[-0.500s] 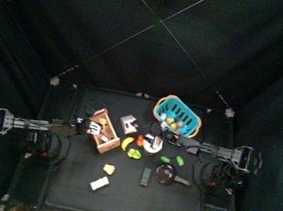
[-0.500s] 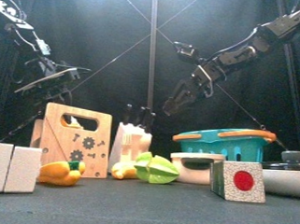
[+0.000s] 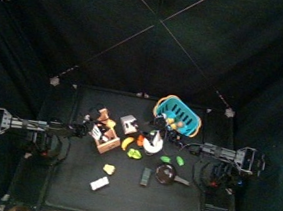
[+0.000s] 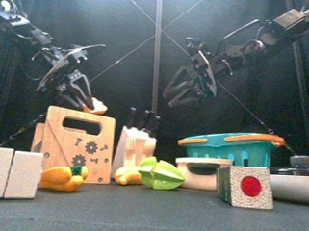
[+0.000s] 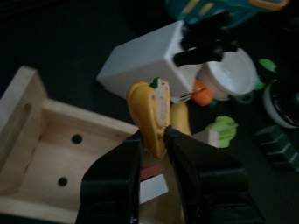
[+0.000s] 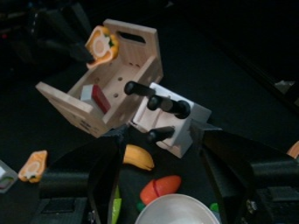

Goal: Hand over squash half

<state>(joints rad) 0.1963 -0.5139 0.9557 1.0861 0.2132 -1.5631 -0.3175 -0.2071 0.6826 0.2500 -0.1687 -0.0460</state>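
The left gripper (image 5: 156,157) is pinching a squash half (image 5: 152,107), plain wrist-side; the right gripper (image 4: 186,93) is hanging wide.

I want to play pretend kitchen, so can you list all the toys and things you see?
squash halves: two, yellow, one held up in the left tool, one front left.
wooden crate: one, tan, table's left.
knife block: one, white, black handles, beside the crate.
basket: one, teal, right rear.
white bowl: one, middle.
green vegetable: one, front middle.
red-dot cube: one, front right.
white blocks: two, front left.
left tool: black, gripping a squash half.
right tool: black, open, in the air.
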